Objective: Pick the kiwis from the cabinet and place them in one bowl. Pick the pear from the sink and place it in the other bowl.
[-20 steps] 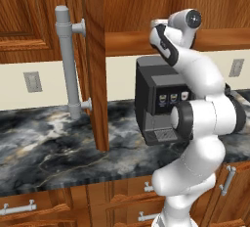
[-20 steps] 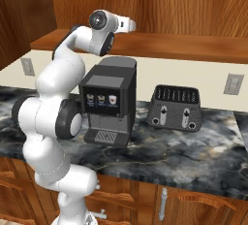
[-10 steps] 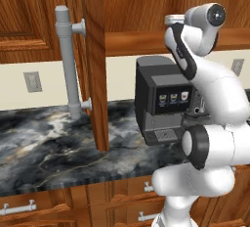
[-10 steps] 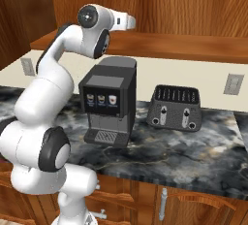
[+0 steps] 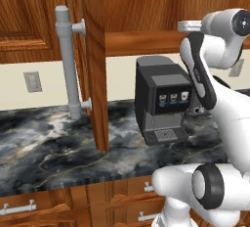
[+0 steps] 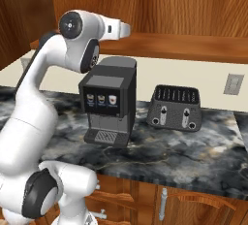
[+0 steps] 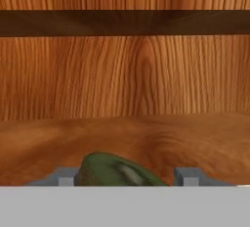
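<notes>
In the hand view a dark olive-green kiwi (image 7: 117,171) sits between the two grey fingertips of my gripper (image 7: 127,176), which is shut on it. The kiwi is just above the wooden shelf (image 7: 161,133) inside the cabinet. In the left base view the cabinet's tall door (image 5: 95,64) stands open, edge-on to the camera, with its long grey bar handle (image 5: 68,59). The arm's hand (image 5: 189,25) reaches into the open cabinet above the counter. The same hand (image 6: 120,28) points at the cabinet's lower shelf in the right base view. Bowls, pear and sink are out of view.
A black coffee machine (image 6: 109,100) stands on the dark marble counter (image 6: 184,156), directly under the hand. A grey toaster (image 6: 175,107) is to its right. Wall outlets (image 5: 32,81) sit on the cream backsplash. Wood drawers with silver handles (image 5: 19,209) run below the counter.
The wrist joint and forearm have swung away from the cabinet, to the right in the left base view. The hand's tip stays at the cabinet opening. The jaws have held the same width.
</notes>
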